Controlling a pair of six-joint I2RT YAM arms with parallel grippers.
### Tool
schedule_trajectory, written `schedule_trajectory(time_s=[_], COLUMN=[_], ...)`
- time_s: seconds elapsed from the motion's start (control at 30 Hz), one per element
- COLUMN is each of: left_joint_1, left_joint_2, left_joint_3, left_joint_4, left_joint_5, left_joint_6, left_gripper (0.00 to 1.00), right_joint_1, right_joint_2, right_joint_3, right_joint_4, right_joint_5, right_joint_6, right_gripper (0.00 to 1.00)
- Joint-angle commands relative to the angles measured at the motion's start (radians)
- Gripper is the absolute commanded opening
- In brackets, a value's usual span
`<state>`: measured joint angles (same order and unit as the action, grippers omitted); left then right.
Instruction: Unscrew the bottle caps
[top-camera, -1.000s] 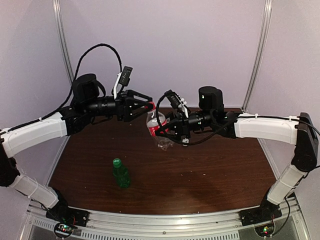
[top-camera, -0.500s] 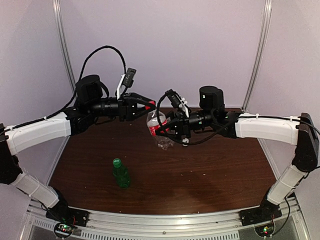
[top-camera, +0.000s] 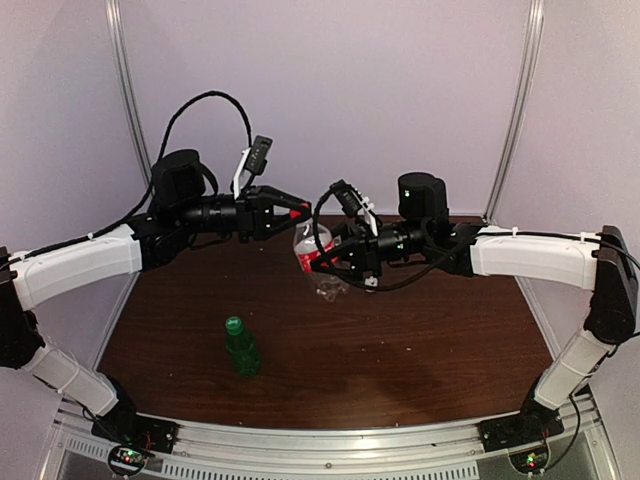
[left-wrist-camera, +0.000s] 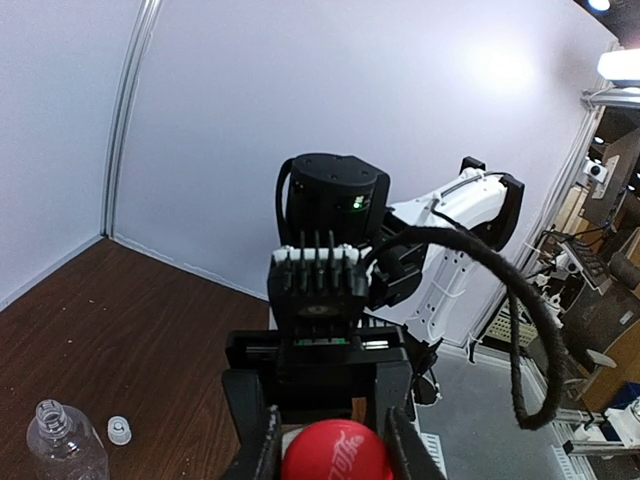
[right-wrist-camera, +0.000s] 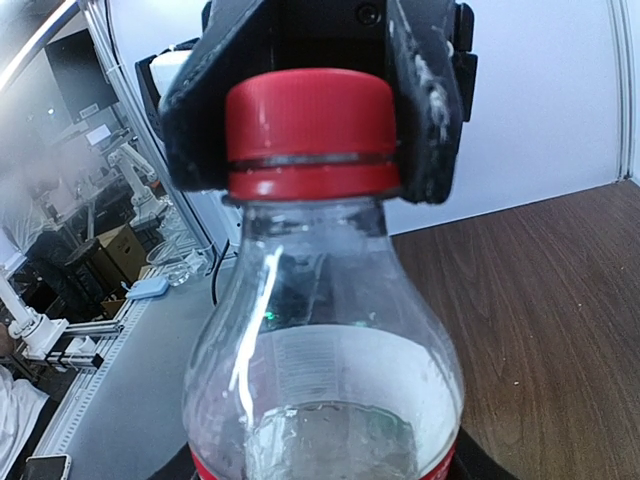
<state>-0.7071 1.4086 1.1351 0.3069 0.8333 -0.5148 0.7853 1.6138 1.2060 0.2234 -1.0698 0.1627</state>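
Note:
My right gripper (top-camera: 322, 262) is shut on a clear bottle with a red label (top-camera: 312, 248), held upright above the table; in the right wrist view the bottle (right-wrist-camera: 320, 380) fills the frame. My left gripper (top-camera: 298, 211) is shut on its red cap (top-camera: 299, 213), one dark finger (right-wrist-camera: 428, 100) on each side of the cap (right-wrist-camera: 308, 130). The left wrist view shows the red cap (left-wrist-camera: 335, 455) between the jaws of my left gripper (left-wrist-camera: 335, 448). A green bottle (top-camera: 241, 348) with a green cap (top-camera: 233, 324) stands alone on the table.
A wider clear bottle (left-wrist-camera: 65, 445) stands open on the brown table (top-camera: 420, 340) with a white cap (left-wrist-camera: 119, 430) lying beside it; in the top view that bottle (top-camera: 327, 287) sits under my right gripper. Pale walls enclose the table on three sides.
My left gripper's jaws have closed onto the red cap. The left arm shifted slightly toward the bottle before that. The right arm and bottle stayed put.

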Motion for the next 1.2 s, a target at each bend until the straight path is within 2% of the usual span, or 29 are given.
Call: schedule_trajectory(time_s=[0.0,0.1,0.17,0.4,0.53,0.63,0.8,1.0,1.17], left_joint_1=[-0.002,-0.002,-0.002,-0.049,-0.117,-0.138,-0.141,-0.136,-0.103], left_joint_2=[-0.006,-0.013,-0.022,-0.045,-0.029,-0.022,-0.020,-0.066,-0.129], left_joint_3=[0.030,0.045,0.059,0.098,0.163,0.174,0.170,0.134,0.112], left_joint_4=[0.046,0.001,-0.063,-0.206,-0.299,-0.339,-0.331,-0.313,-0.341], left_joint_5=[-0.007,-0.064,-0.152,-0.454,-0.644,-0.723,-0.724,-0.642,-0.542], left_joint_6=[-0.013,-0.020,-0.025,-0.079,-0.035,-0.026,0.001,0.144,0.244], left_gripper=[0.21,0.08,0.00,0.00,0.00,0.01,0.19,0.56,0.72], right_joint_1=[0.005,0.005,0.007,0.043,0.084,0.109,0.114,0.105,0.075], right_joint_2=[-0.026,-0.029,-0.038,-0.058,-0.063,-0.074,-0.080,-0.098,-0.125], right_joint_3=[0.003,0.017,0.019,0.025,0.024,0.010,-0.001,0.000,-0.001], right_joint_4=[-0.023,-0.069,-0.079,-0.115,-0.122,-0.103,-0.092,-0.117,-0.142], right_joint_5=[0.042,0.111,0.179,0.469,0.673,0.775,0.758,0.638,0.479], right_joint_6=[-0.040,-0.063,-0.065,-0.120,-0.147,-0.150,-0.149,-0.206,-0.228], right_gripper=[0.35,0.33,0.32,0.31,0.30,0.30,0.32,0.34,0.34])
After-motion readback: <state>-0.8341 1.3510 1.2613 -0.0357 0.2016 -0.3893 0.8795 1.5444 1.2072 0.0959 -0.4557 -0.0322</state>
